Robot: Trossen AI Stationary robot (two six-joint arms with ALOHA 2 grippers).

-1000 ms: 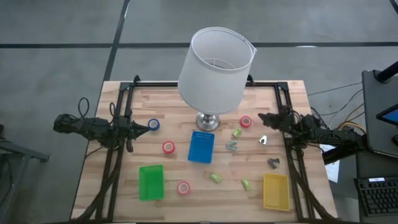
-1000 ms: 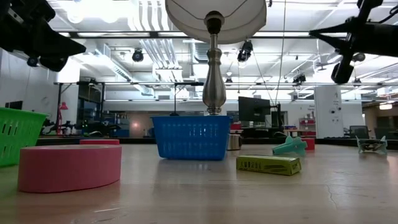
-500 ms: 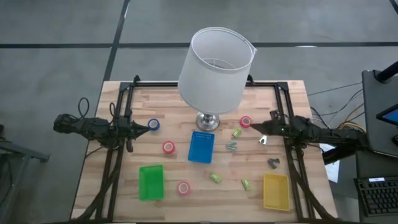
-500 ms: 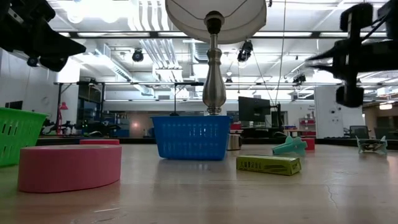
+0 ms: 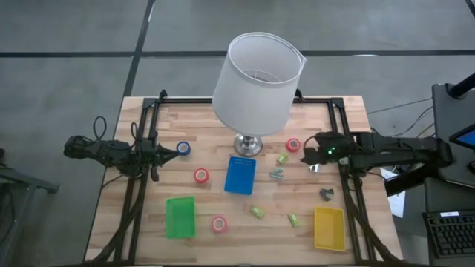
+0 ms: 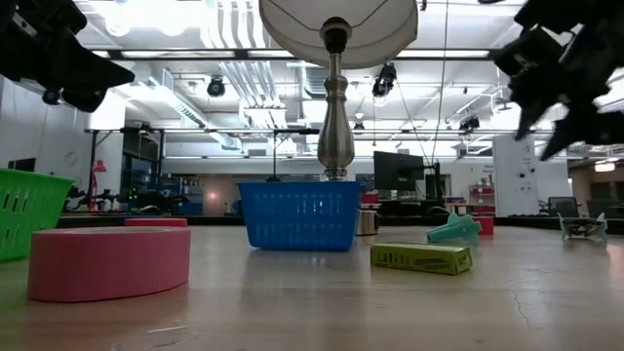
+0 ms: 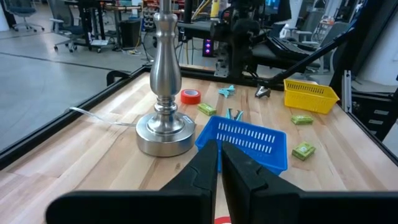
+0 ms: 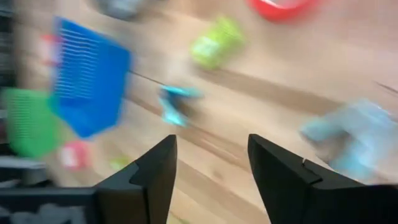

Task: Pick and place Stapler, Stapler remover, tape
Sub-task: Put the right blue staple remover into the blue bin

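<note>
Right claw (image 5: 306,154) just swung in over the surface (image 5: 215,200) and spread apart, empty, probably lining up near the red tape (image 5: 294,145); left claw (image 7: 219,163) stays pinched together.

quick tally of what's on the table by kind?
Bins: 3 (green, blue, yellow)
Tape rolls: 4 (3 red, 1 blue)
Green staple boxes: 3
Small clip-like tools: 3
Lamp: 1
Total: 14
</note>
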